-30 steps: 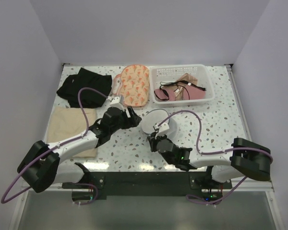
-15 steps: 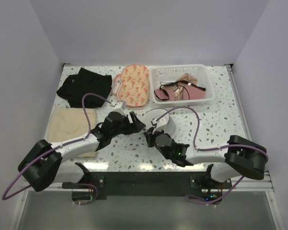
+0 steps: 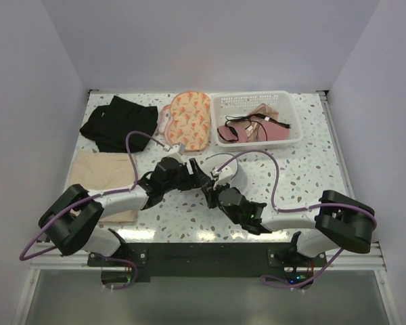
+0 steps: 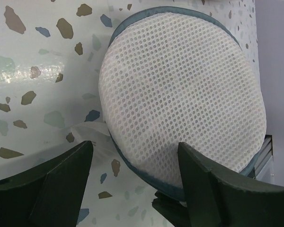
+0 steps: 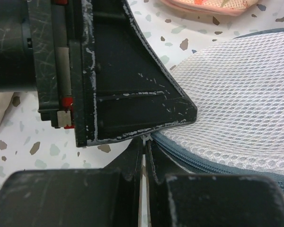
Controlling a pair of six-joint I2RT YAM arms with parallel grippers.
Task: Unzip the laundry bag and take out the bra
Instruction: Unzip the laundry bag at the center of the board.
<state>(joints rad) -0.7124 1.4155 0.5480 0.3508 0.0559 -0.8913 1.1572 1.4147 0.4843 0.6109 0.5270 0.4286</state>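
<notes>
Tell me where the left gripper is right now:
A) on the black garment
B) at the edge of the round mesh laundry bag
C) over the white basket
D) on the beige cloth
B: the left wrist view shows the left gripper open, with the rim of the round mesh laundry bag between its fingers.
</notes>
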